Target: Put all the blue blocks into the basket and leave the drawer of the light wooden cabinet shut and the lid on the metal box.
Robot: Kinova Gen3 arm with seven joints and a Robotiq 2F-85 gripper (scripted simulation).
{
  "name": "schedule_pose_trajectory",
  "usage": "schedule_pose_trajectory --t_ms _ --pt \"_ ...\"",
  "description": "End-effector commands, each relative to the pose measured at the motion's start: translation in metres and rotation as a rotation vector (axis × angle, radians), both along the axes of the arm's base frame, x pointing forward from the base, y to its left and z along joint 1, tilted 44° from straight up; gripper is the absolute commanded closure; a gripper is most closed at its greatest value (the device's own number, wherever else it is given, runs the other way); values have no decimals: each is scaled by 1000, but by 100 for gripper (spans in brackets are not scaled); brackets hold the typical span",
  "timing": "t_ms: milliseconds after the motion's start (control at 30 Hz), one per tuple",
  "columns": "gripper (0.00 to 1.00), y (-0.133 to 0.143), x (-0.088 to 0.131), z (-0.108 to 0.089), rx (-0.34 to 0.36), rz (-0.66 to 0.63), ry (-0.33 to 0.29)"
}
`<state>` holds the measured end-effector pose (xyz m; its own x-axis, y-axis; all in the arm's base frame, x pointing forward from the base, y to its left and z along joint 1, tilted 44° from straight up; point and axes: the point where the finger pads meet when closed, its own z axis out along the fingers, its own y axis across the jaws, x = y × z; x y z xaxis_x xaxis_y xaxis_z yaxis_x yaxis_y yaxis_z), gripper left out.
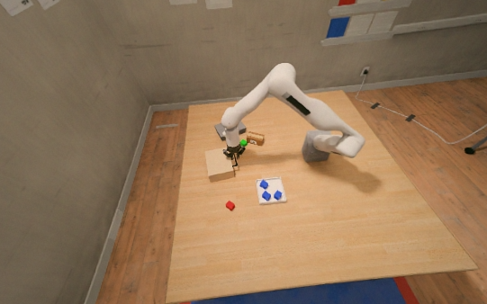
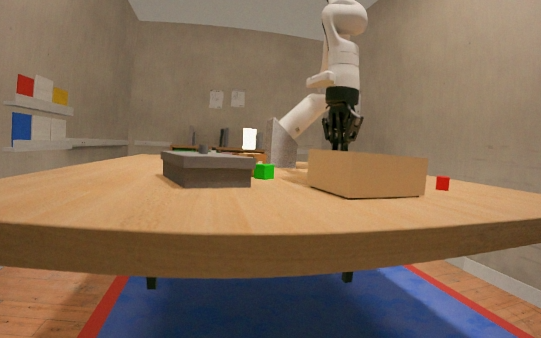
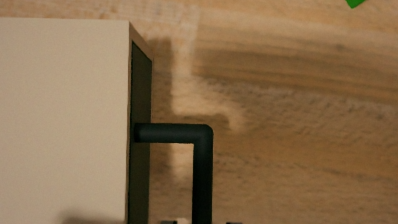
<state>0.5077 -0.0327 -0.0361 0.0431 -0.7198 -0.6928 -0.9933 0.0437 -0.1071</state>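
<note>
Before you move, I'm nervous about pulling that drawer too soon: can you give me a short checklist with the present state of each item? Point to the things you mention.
1. Gripper (image 1: 235, 157) (image 2: 340, 149) (image 3: 201, 223) closed on the handle (image 1: 236, 163) (image 3: 202, 175): not ok, gaps show on both sides.
2. Drawer (image 3: 141, 100) looks shut at the start: ok.
3. Three blue blocks (image 1: 266, 196) inside the basket (image 1: 272, 202): ok.
4. Red block (image 1: 229, 205) (image 2: 442, 183) and green block (image 1: 243, 143) (image 2: 264, 171) (image 3: 356, 2) outside the basket: ok.
5. Lid (image 1: 241, 127) (image 2: 205, 159) on the metal box (image 2: 200, 177): ok.
6. No blue block hidden in drawer or box: cannot tell.
</note>
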Motion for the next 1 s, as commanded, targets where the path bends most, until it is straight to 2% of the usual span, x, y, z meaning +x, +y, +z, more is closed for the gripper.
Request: schedule_pose_trajectory --t_ms 0,967 --pt "70 0 1 -1 -1 -1 -1" --pt "70 7 2 -8 -1 -1 -1"
